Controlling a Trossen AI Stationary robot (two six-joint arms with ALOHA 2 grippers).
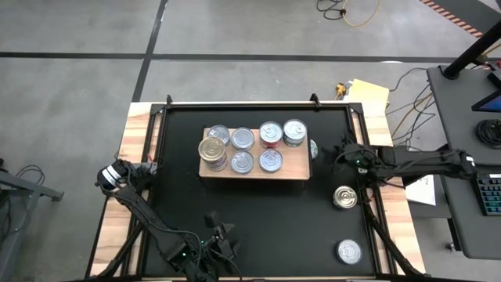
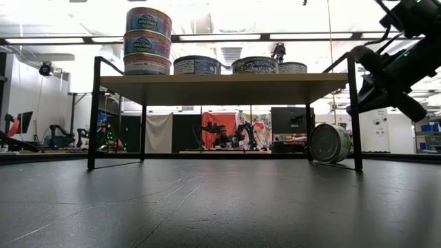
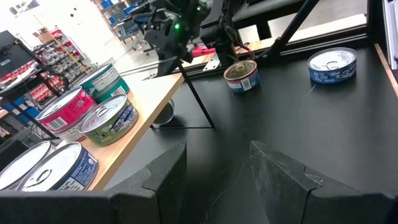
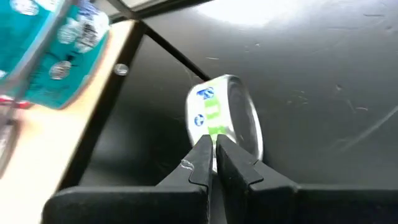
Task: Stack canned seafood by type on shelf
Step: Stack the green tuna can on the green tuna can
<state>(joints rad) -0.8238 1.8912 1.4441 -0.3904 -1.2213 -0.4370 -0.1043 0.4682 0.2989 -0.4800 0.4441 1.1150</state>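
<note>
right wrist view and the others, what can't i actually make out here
- Right gripper, shut: touching the tipped can or just short of it, unclear in the right wrist view.
- Shelf hides most of that can in the high view.
- Shelf can labels: too small from above, smeared in the right wrist view.
- Left gripper: empty.

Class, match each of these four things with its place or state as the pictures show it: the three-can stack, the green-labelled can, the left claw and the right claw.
Column A
1. three-can stack
2. green-labelled can
3. left claw
4. right claw

Column B
a. shut
b. on the left end of the shelf
c. open, holding nothing
d. on its edge on the mat, beside the shelf

Pairs: 1-b, 2-d, 3-c, 4-a
</note>
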